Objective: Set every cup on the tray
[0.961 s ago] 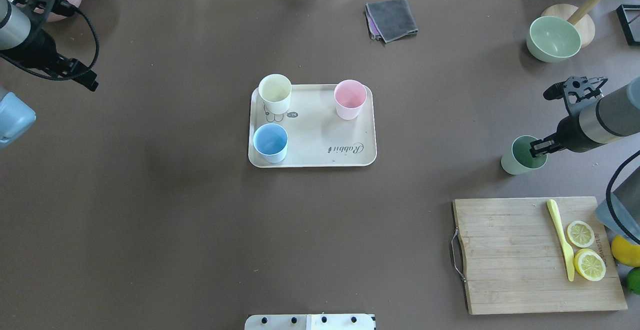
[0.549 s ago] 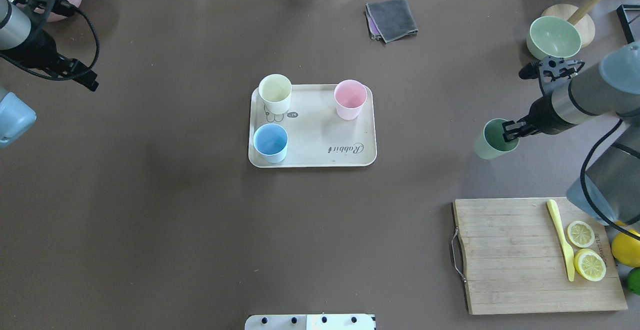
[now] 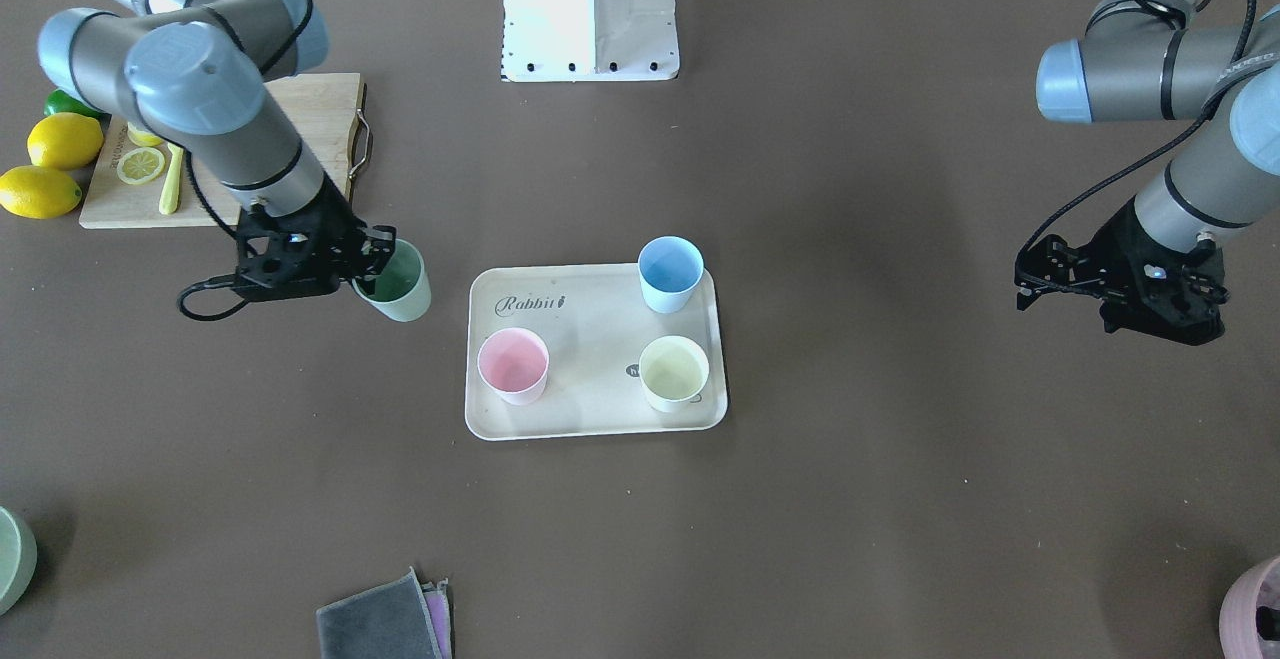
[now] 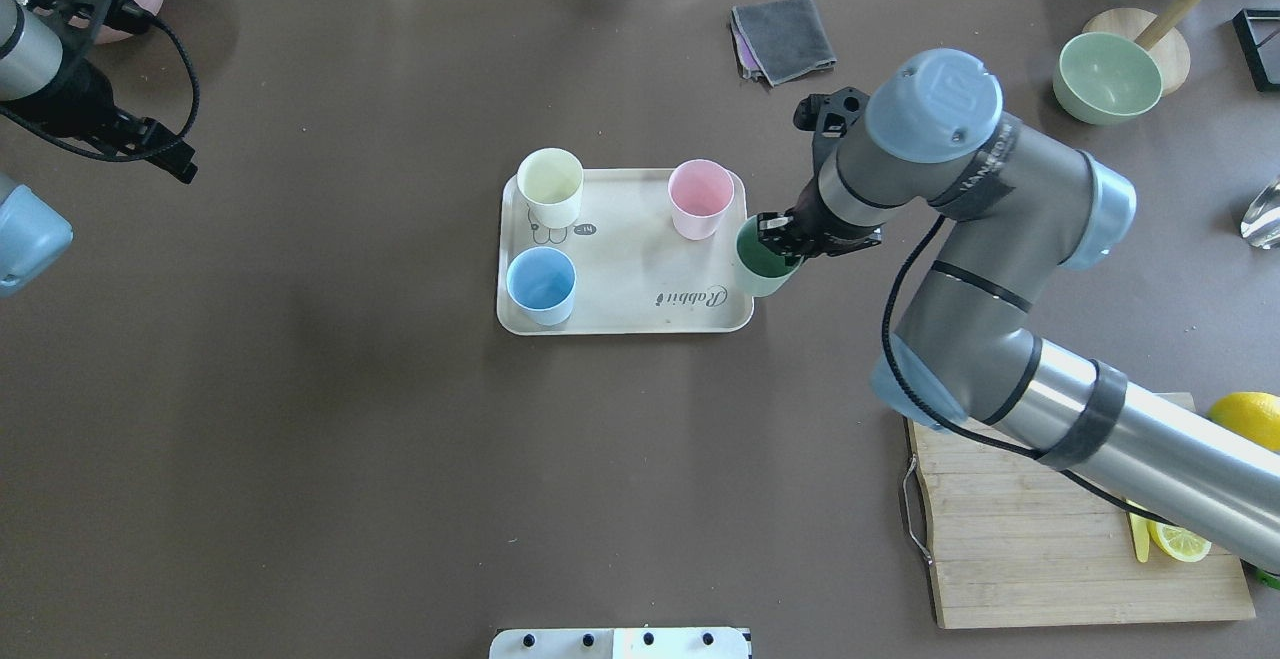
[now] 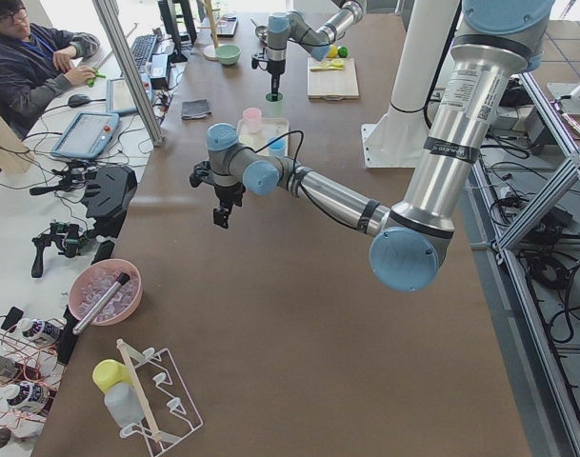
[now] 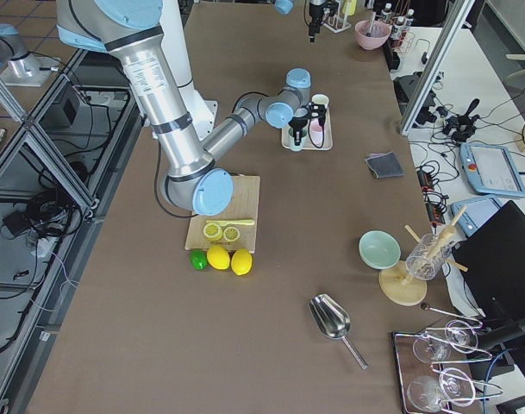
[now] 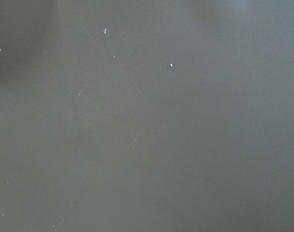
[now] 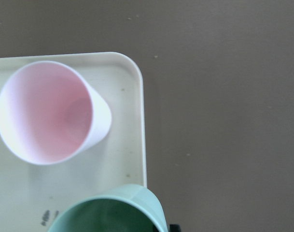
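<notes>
From the front, the right gripper (image 3: pixel 378 257) has its jaws pinched on the rim of the green cup (image 3: pixel 402 287), one inside and one outside. The cup hangs just beside the tray (image 3: pixel 590 427). The pink cup (image 3: pixel 513 366), the yellow cup (image 3: pixel 673 372) and the blue cup (image 3: pixel 670 274) stand on the tray. The left gripper (image 3: pixel 1120 289) is far off over the worktop (image 3: pixel 900 499). I cannot tell if its jaws are open or closed.

From above, the green cup hangs at the tray's edge, near the pink cup. I think this is the last cup. Next it should go over the free spot by the word "Rabbit", come straight down, and be let go. It must not bump the pink cup.

The left wrist camera sees only brown worktop.

In the right wrist camera the cups look smooth and dull, round, and wider at the top. The tray is flat and cream, with a round corner and a low rim.
</notes>
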